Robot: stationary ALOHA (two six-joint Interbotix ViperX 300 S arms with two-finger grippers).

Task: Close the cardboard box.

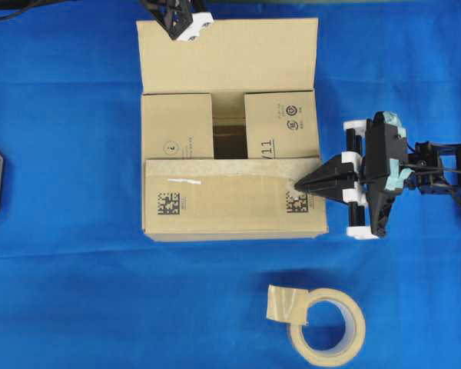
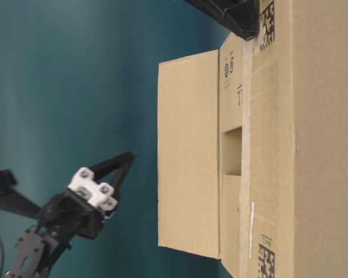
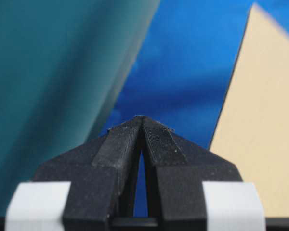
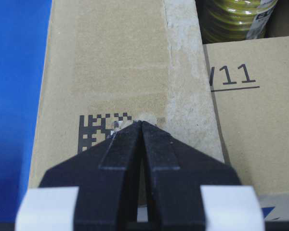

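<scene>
Cardboard box (image 1: 230, 131) sits mid-tabletop (image 1: 77, 292), its far flap open; right tool (image 1: 300, 185), tips together, presses the near flap down, and left tool (image 1: 186, 29), also together, should sweep the far flap forward evenly

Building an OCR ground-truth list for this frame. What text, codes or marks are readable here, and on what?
"/11", underlined: on the cardboard box, its right inner flap, left part cut off.
Round marks and small print on that same flap: too small to read.
Round mark on the left inner flap: unreadable.
Two square matrix codes on the folded front flap: not decodable.
Tape roll: no text visible.
</scene>
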